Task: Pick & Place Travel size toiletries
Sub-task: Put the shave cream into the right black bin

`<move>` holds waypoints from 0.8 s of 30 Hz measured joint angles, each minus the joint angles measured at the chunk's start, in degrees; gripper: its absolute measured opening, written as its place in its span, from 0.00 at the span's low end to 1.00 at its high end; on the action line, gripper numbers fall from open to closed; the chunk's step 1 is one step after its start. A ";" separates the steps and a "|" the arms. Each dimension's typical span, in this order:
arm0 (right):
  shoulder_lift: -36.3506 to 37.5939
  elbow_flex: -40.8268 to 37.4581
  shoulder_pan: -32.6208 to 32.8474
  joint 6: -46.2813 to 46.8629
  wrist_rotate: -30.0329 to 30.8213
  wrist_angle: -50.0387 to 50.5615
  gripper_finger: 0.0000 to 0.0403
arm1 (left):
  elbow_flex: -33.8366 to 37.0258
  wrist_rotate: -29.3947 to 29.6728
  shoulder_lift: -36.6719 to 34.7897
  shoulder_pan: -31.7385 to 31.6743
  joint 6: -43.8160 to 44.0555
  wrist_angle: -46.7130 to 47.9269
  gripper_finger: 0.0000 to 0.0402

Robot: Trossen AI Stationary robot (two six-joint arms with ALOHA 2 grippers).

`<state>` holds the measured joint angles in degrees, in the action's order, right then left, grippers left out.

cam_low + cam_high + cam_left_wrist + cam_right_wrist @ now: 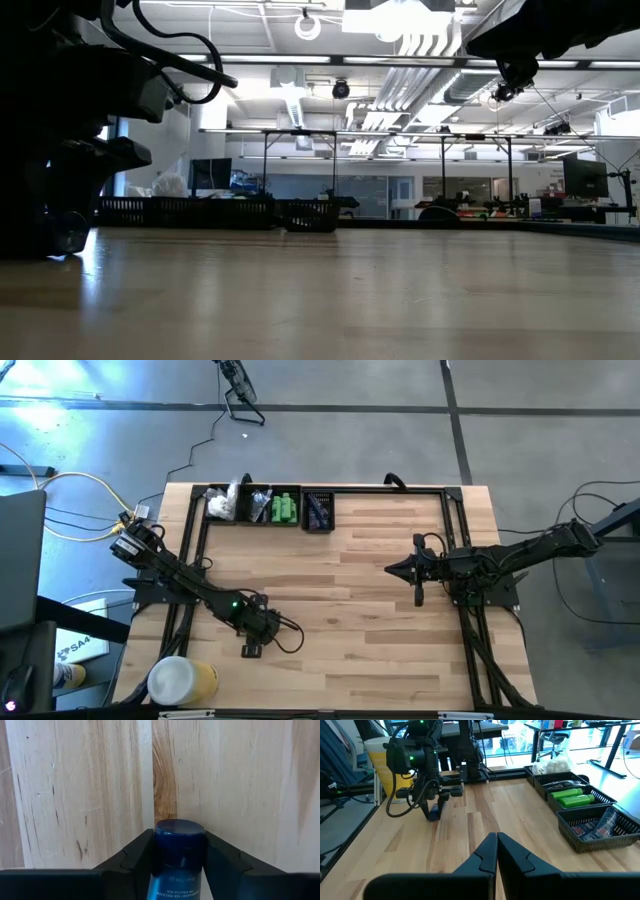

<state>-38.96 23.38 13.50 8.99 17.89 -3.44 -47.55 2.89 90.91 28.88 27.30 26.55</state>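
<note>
A small dark blue bottle (pixel 176 865) with a round blue cap sits between the fingers of my left gripper (pixel 250 648), low over the wood table near its near left corner. The right wrist view shows that gripper (pixel 434 813) pointing steeply down at the table. My right gripper (pixel 496 841) is shut, holds nothing and hangs above the table's right half (pixel 392 569). Black baskets (pixel 300 490) at the far left edge hold white wrapped packets (pixel 225 503), green bottles (pixel 284 508) and dark sachets (pixel 318 510). My left gripper has the blue bottle pinched between its two fingers (pixel 131 859), which lie against the bottle's two sides just behind the cap (pixel 180 834). The fingers come from above, slanting steeply down. The bottle's blue shows right at the tabletop (pixel 435 815); whether it is lifted, I cannot tell.
A large white-and-yellow cylinder (pixel 182 680) stands at the near left corner, close to my left arm. A black frame (pixel 460 540) runs round the table's edges. Bare wood (pixel 340 610) lies between the two arms and in front of the baskets.
</note>
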 joint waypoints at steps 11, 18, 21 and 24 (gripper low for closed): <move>0.00 0.00 0.01 0.00 0.00 0.00 0.01 | 0.00 0.01 0.00 0.00 0.01 0.02 0.34; 0.00 0.00 0.01 0.00 0.00 0.01 0.01 | 0.00 0.03 0.00 0.00 0.01 0.04 0.34; 0.00 0.00 0.00 0.00 0.00 0.00 0.01 | 0.00 0.03 0.00 0.00 0.01 0.04 0.34; 0.00 0.00 0.01 0.00 0.00 0.02 0.01 | -0.06 0.03 0.00 0.00 0.01 0.15 0.34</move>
<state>-38.96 23.38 13.52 8.99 17.89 -3.42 -47.61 2.92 90.91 28.88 27.31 26.69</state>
